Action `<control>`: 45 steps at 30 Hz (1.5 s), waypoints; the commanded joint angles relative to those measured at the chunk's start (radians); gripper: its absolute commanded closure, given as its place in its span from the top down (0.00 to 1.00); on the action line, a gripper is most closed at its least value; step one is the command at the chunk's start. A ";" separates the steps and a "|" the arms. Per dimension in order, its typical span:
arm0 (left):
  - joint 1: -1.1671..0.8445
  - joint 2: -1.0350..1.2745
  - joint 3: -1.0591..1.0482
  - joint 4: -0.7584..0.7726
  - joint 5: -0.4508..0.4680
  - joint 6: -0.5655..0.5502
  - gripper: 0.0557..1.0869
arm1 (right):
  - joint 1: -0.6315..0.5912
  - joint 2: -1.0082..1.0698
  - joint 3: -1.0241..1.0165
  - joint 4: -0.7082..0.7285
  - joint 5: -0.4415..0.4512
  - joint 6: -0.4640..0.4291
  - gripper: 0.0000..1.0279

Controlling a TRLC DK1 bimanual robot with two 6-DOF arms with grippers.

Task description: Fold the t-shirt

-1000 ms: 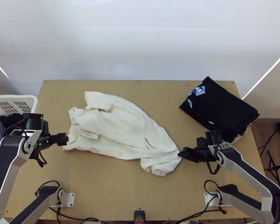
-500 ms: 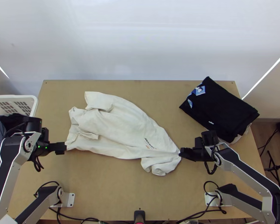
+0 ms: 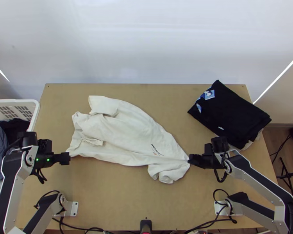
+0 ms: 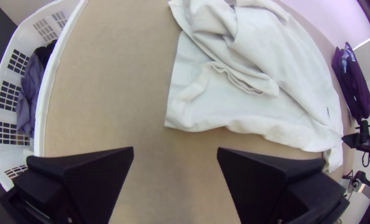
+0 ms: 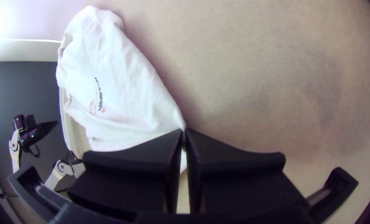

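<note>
My left gripper is at the lower left corner of the white t-shirt, which lies crumpled and slanting across the table, a bunched part at its right end. In the left wrist view, my left gripper stands open, its fingers wide apart over bare wood beside the shirt. My right gripper is at the shirt's right tip, beyond the small printed logo. In the right wrist view, my right gripper is shut on a pinch of the shirt, with creases running from the fingertips.
A folded black garment pile with a blue patch lies at the table's back right. The white basket with dark clothes stands at the left edge. Bare wood lies in front of the shirt.
The left arm has shifted a little left and toward the near edge. The shirt's right tip is drawn tighter at my right gripper, and the rest of the shirt has hardly moved.
</note>
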 commanded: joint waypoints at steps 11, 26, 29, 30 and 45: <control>0.101 -0.024 -0.146 0.189 0.109 0.177 0.76 | -0.010 -0.005 -0.005 0.004 0.020 0.018 0.03; 0.117 0.080 -0.166 0.278 0.219 0.182 0.76 | -0.012 -0.005 -0.008 0.017 0.023 0.028 0.03; 0.117 0.091 -0.179 0.308 0.224 0.189 0.76 | -0.012 -0.005 -0.009 0.018 0.022 0.028 0.03; 0.117 0.100 -0.179 0.309 0.225 0.189 0.76 | -0.012 -0.006 -0.009 0.018 0.023 0.028 0.03; 0.117 0.172 -0.172 0.372 0.254 0.188 0.76 | -0.013 -0.009 -0.013 0.021 0.023 0.028 0.03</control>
